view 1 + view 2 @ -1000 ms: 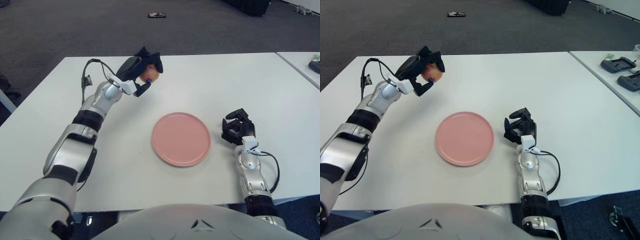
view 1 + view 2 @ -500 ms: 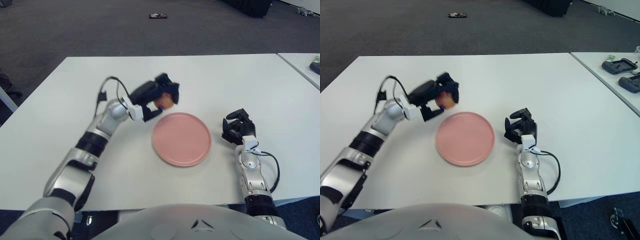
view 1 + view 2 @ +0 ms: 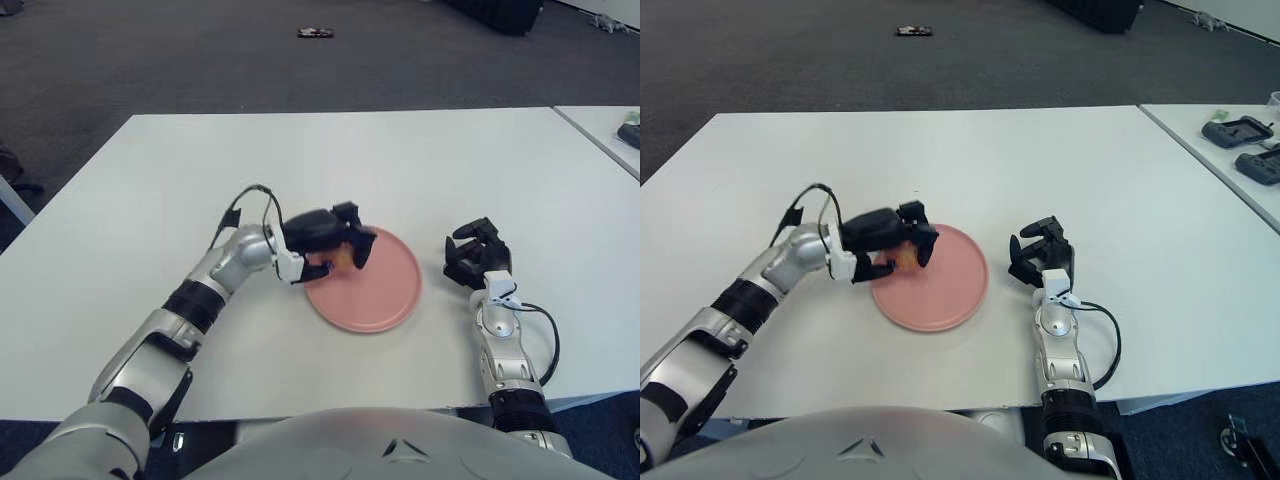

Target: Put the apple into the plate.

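A broad white table (image 3: 420, 160) with a smooth matte top fills most of the frame, its far edge meeting dark grey carpet along the top. Wide bare surface lies across the upper half and at lower left. Just below frame centre sits the plate (image 3: 375, 290), a flat round pink disc with a shallow raised rim (its finish is plain and unpatterned). The left hand (image 3: 325, 240) reaches in from lower left and hangs over the plate's left rim, its black fingers (image 3: 352, 215) clamped on the apple (image 3: 342, 258). The apple, small, rounded and orange-red, sits low over the plate's left part; its stem direction cannot be made out. The right hand (image 3: 477, 255) rests on the table just right of the plate, fingers curled together around nothing.
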`<control>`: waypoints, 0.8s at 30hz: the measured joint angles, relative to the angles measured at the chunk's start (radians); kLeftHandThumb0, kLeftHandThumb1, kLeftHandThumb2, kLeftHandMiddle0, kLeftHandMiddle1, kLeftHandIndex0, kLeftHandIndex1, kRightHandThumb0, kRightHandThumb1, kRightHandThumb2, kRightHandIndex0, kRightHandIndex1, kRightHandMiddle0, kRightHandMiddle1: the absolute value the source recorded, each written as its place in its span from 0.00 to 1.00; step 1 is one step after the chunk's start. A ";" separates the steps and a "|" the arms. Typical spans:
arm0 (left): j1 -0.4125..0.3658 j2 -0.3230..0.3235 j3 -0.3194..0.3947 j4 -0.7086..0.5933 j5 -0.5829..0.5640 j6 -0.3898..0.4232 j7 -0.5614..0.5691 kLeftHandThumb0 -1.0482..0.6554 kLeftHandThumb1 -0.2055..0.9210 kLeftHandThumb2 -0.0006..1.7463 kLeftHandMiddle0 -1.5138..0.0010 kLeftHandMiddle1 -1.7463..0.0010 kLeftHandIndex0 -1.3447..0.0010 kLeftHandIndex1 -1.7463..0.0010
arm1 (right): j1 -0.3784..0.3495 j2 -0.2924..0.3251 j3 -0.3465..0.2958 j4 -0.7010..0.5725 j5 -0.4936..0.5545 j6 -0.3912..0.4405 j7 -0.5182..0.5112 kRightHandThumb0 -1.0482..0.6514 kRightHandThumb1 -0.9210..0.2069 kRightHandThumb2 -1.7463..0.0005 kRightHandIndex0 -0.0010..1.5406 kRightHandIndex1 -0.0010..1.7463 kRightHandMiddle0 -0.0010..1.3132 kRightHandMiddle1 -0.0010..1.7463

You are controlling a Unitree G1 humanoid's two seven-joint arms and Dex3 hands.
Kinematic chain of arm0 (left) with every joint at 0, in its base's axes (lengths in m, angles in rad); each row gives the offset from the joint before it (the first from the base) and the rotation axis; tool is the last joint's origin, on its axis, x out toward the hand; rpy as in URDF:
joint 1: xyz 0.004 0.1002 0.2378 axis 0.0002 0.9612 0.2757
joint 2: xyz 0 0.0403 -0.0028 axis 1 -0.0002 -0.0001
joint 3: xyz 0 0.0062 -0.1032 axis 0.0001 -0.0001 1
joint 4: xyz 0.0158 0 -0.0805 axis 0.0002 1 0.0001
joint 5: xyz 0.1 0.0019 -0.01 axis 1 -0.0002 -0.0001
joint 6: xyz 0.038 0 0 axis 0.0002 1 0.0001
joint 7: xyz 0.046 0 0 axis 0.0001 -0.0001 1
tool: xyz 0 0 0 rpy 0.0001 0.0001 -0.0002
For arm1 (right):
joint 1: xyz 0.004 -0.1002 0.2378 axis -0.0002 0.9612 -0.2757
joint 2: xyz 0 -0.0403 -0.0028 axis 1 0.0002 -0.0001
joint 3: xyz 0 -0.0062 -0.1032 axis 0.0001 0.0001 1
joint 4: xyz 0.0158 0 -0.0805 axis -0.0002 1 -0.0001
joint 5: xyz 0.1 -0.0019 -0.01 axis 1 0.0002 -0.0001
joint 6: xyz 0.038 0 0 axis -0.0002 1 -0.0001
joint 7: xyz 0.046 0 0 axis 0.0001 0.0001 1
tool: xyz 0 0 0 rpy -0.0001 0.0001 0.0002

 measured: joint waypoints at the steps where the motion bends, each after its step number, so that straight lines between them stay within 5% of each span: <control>1: -0.010 -0.004 -0.007 0.016 0.023 -0.019 0.019 0.61 0.10 0.99 0.36 0.10 0.48 0.00 | -0.001 0.000 0.000 0.000 0.000 0.000 -0.001 0.38 0.32 0.42 0.43 0.89 0.32 1.00; 13: -0.145 -0.021 -0.119 0.191 0.275 -0.166 0.311 0.61 0.12 1.00 0.40 0.01 0.50 0.01 | 0.003 0.000 0.001 0.012 0.002 -0.037 0.005 0.38 0.33 0.41 0.45 0.87 0.32 1.00; 24: -0.138 -0.022 -0.150 0.187 0.300 -0.119 0.387 0.61 0.12 1.00 0.39 0.02 0.51 0.00 | 0.006 -0.001 0.001 0.011 0.001 -0.038 0.008 0.38 0.33 0.41 0.46 0.86 0.33 1.00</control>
